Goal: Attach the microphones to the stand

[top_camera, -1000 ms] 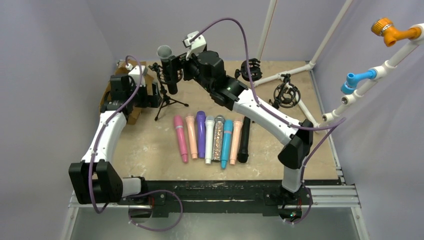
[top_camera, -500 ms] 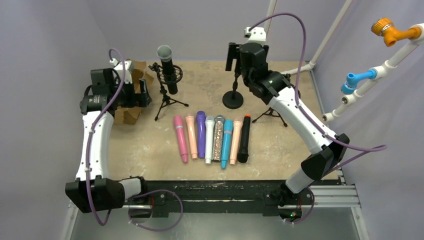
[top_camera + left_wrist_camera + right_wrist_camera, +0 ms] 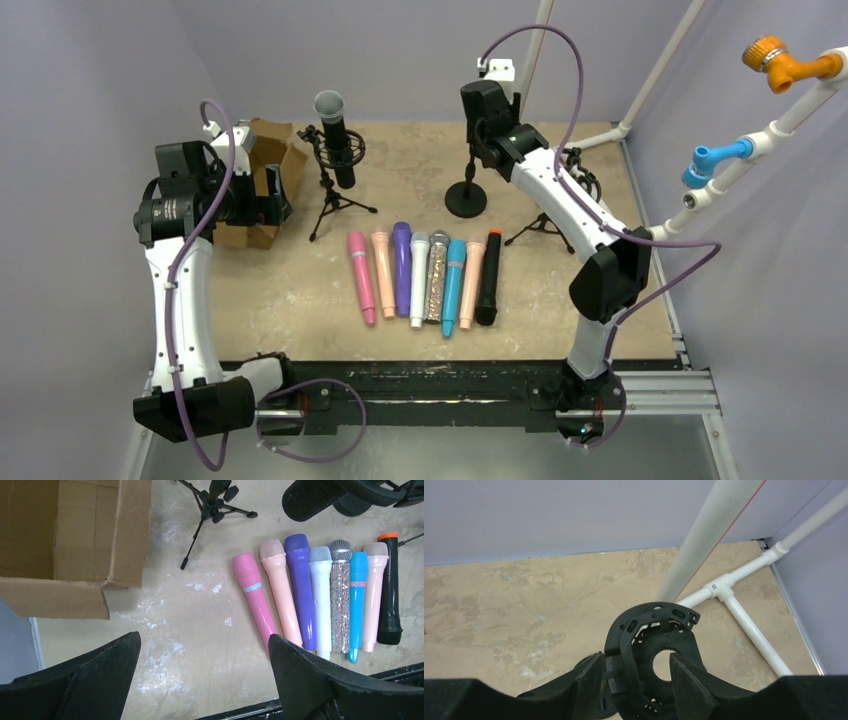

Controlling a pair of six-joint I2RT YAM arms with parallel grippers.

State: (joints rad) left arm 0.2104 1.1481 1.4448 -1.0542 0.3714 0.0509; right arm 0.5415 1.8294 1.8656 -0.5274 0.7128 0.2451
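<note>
- left gripper (image 3: 204, 639): jaws wide apart, nothing between them, hangs over the table (image 3: 190, 610) left of the mic row, beside the box (image 3: 75, 540)
- right gripper (image 3: 636, 662): jaws roughly half closed, one finger (image 3: 586, 682) on each side of the shock mount (image 3: 644, 630) atop the round-base stand (image 3: 467, 200); can't tell if the pads actually press on it
- mic row (image 3: 425, 275): eight lying side by side mid-table between the arms, heads toward the far side
- order left to right: pink (image 3: 254, 592), peach (image 3: 280, 592), purple (image 3: 301, 585), white (image 3: 321, 600), glitter (image 3: 340, 600), teal (image 3: 357, 600), second peach (image 3: 373, 595), black with orange tip (image 3: 390, 595)
- ninth mic (image 3: 337, 140), black with grey grille, sits upright in the mount of the tripod stand (image 3: 330, 205), beyond the row's left end
- second tripod stand (image 3: 560, 195) with a ring mount stands right of the round-base one, partly behind the right arm
- white pipe frame (image 3: 744, 612) lies on the table at the far right corner
</note>
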